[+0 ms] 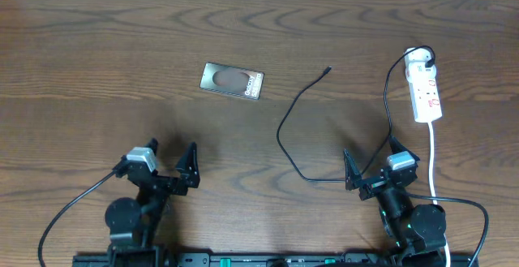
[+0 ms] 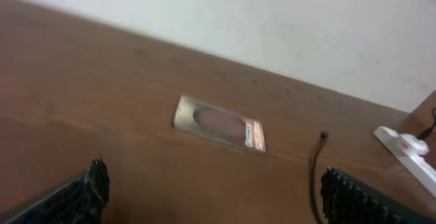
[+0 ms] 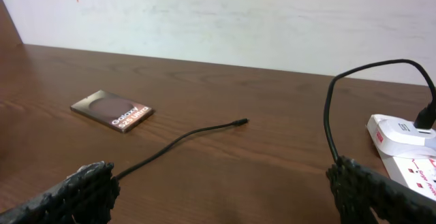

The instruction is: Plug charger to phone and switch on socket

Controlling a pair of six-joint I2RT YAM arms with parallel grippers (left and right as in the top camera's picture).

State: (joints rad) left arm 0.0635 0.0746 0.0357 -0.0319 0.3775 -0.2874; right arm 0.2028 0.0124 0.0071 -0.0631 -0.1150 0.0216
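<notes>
The phone (image 1: 232,81) lies flat at the table's upper middle, a grey rectangle with a dark oval and "Galaxy" lettering; it also shows in the left wrist view (image 2: 220,124) and the right wrist view (image 3: 112,110). The charger (image 1: 290,119) is a thin black cable curving across the table, its tip (image 1: 327,71) lying free to the right of the phone; it also shows in the right wrist view (image 3: 184,138). The socket (image 1: 425,87) lies at the far right with the charger's plug in its top end. My left gripper (image 1: 172,165) and right gripper (image 1: 371,163) are both open and empty near the front edge.
The socket's white cord (image 1: 432,157) runs from it down toward the front edge past the right arm. Thick black arm cables (image 1: 69,210) loop at the front left and front right. A pale wall stands behind the table's far edge (image 3: 218,20).
</notes>
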